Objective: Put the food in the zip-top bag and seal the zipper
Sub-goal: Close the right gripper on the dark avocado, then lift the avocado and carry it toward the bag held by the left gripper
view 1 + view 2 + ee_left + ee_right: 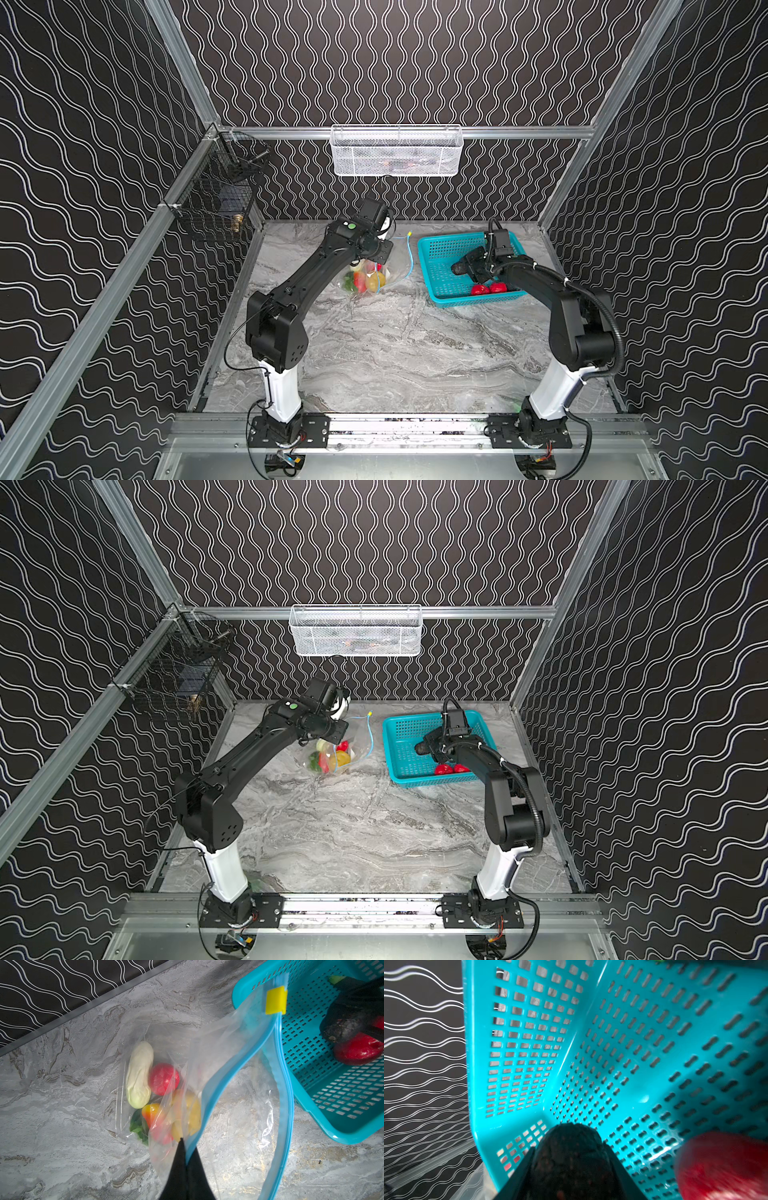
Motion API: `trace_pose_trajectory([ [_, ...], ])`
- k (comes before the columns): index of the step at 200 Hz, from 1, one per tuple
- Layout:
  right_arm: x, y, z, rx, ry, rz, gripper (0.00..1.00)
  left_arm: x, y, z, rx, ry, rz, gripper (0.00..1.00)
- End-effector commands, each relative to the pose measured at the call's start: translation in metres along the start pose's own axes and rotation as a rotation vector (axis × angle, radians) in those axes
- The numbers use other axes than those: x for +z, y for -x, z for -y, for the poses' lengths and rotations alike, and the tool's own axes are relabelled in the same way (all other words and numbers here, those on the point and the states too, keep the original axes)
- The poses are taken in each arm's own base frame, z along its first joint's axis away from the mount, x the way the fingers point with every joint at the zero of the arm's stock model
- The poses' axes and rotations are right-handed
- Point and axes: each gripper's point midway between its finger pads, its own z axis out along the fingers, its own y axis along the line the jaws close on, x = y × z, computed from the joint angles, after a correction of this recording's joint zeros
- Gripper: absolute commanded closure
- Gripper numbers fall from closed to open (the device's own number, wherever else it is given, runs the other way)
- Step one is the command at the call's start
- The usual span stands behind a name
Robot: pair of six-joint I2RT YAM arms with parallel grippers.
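— What lies nearest the front?
— The marble table (395, 353), with both arms rising from the front rail. Past that, on the left, the zip-top bag (226, 1047) lies on the table with its mouth lifted and gaping.

— What holds it up?
— The left gripper (184, 1141) is clenched on one lip of the mouth, pinching the blue zipper (283, 1088). The yellow slider (275, 1001) sits at the strip's far end, just beside the basket wall.

— What is inside?
— There is a white oblong one (138, 1074) and a red round fruit (164, 1078) touching it. Lower down are a yellow potato-like one (190, 1113), an orange-red one (152, 1110) and a green leafy piece (137, 1126). In both top views the left forearm crosses over the bag and hides part of it.

— And to the right?
— The teal basket (424, 270) stands just beside the bag's mouth. The right gripper (569, 1147) is down inside it, grasping a dark one (571, 1169) between its fingers. Near the basket's front wall lie two red fruits (480, 289), side by side and close to that gripper. The right arm covers part of the basket floor.

— Farther back?
— A white mesh basket (397, 151) hangs on the back rail and a black wire basket (216, 199) on the left wall. Their contents are too dim to tell.
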Motion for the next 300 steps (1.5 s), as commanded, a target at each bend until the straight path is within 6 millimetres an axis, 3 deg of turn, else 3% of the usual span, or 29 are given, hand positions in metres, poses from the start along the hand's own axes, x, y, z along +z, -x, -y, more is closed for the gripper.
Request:
trace_pose_trajectory([
  [1, -0.012, 0.009, -0.019, 0.023, 0.097, 0.064, 0.52, -0.003, 0.005, 0.002, -0.004, -0.013, 0.017, 1.00],
  [77, -0.041, 0.004, -0.024, -0.047, 0.083, 0.182, 0.54, 0.000, 0.004, -0.004, -0.012, 0.017, 0.020, 1.00],
  [125, -0.055, -0.003, -0.045, -0.107, 0.139, 0.197, 0.55, 0.002, 0.003, -0.001, -0.011, 0.002, 0.010, 1.00],
  [184, -0.085, -0.010, -0.071, -0.196, 0.112, 0.338, 0.54, 0.005, 0.002, 0.000, -0.012, 0.001, 0.005, 1.00],
  [282, -0.105, -0.039, -0.120, -0.272, 0.348, 0.326, 0.57, -0.001, 0.003, -0.007, -0.013, 0.017, 0.035, 1.00],
  [286, -0.106, -0.052, -0.124, -0.288, 0.360, 0.307, 0.57, -0.001, 0.003, -0.007, -0.014, 0.015, 0.035, 1.00],
  [300, -0.107, -0.058, -0.128, -0.297, 0.371, 0.300, 0.57, -0.001, 0.001, -0.006, -0.013, -0.008, 0.034, 1.00],
])
